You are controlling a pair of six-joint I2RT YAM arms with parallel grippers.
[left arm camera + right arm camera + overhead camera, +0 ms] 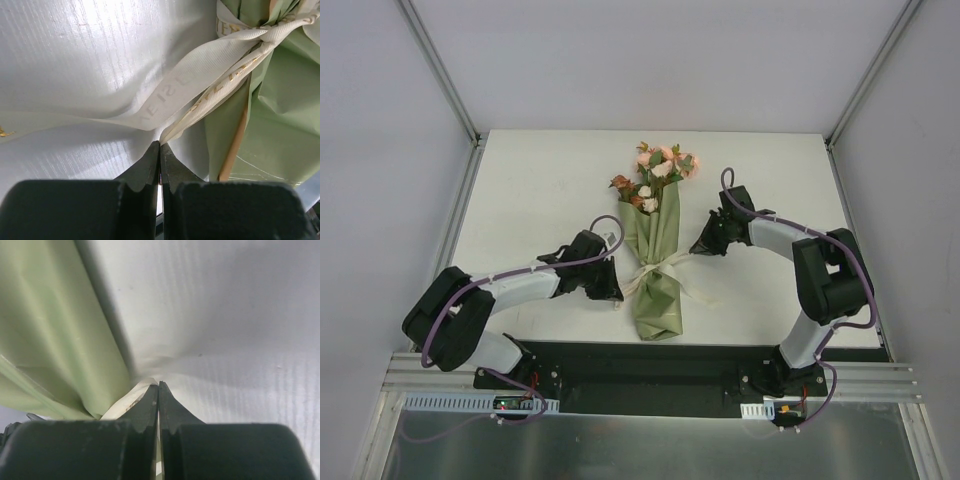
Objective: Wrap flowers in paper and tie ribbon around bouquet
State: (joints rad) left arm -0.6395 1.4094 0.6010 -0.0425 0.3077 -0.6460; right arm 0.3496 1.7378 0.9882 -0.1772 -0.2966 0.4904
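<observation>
The bouquet [657,235], pink, white and rust artificial roses [660,168] in a narrow cone of olive-green paper [658,305], lies in the middle of the white table [540,190], with its blooms at the far end. A cream fabric ribbon [656,268] is knotted around the bouquet's waist. Just left of the bouquet, my left claw [616,290] is pressed together on a ribbon tail. Just right of the bouquet, my right claw [700,247] pinches another ribbon end.

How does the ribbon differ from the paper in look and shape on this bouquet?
The ribbon is cream; the paper is olive green. The ribbon is a narrow knotted strip; the paper is a wide sheet wrapped into a cone. The ribbon circles the paper, which narrows at the knot. Both belong to the bouquet lying on the table.
</observation>
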